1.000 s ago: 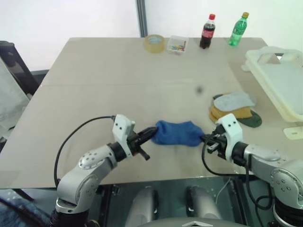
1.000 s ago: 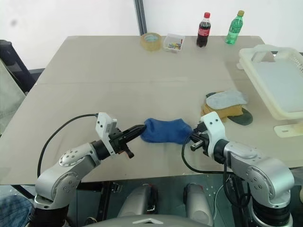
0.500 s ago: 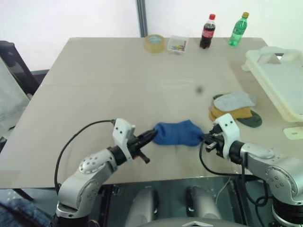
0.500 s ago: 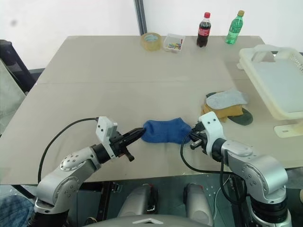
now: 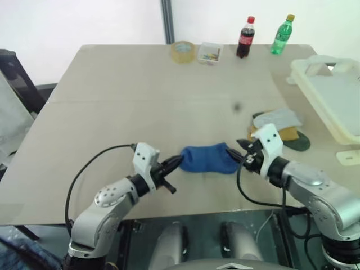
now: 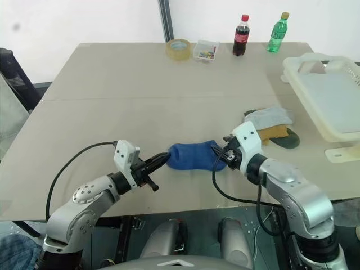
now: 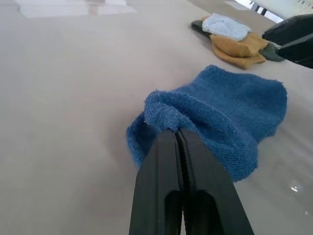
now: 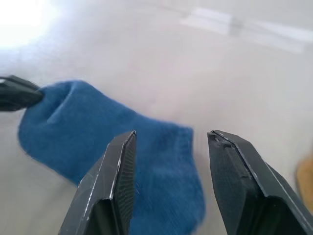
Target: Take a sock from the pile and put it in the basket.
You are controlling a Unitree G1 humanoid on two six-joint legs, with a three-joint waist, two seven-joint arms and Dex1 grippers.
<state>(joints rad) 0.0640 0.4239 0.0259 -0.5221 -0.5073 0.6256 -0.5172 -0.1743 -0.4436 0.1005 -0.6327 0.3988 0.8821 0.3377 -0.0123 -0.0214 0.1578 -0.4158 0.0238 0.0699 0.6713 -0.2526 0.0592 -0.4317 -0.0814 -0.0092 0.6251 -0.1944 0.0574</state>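
A royal blue sock (image 5: 207, 159) lies across the table's near middle. My left gripper (image 5: 174, 163) is shut on its left edge; the left wrist view shows the fingertips (image 7: 177, 134) pinching a fold of the blue sock (image 7: 230, 112). My right gripper (image 5: 239, 152) is open just over the sock's right end, and the right wrist view shows its fingers (image 8: 122, 161) apart above the cloth (image 8: 88, 122). The pile (image 5: 278, 128) of grey, mustard and dark green socks lies right behind my right hand. The cream basket (image 5: 332, 95) stands at the table's right edge.
A tape roll (image 5: 183, 51), a small clear box (image 5: 211, 52), a cola bottle (image 5: 246, 36) and a green bottle (image 5: 283, 35) line the far edge. A small white object (image 5: 349, 157) lies near the basket's front corner.
My right gripper has opened and let go of the sock's right end, lifting and turning slightly toward the sock. The left gripper keeps its grip and has barely moved.
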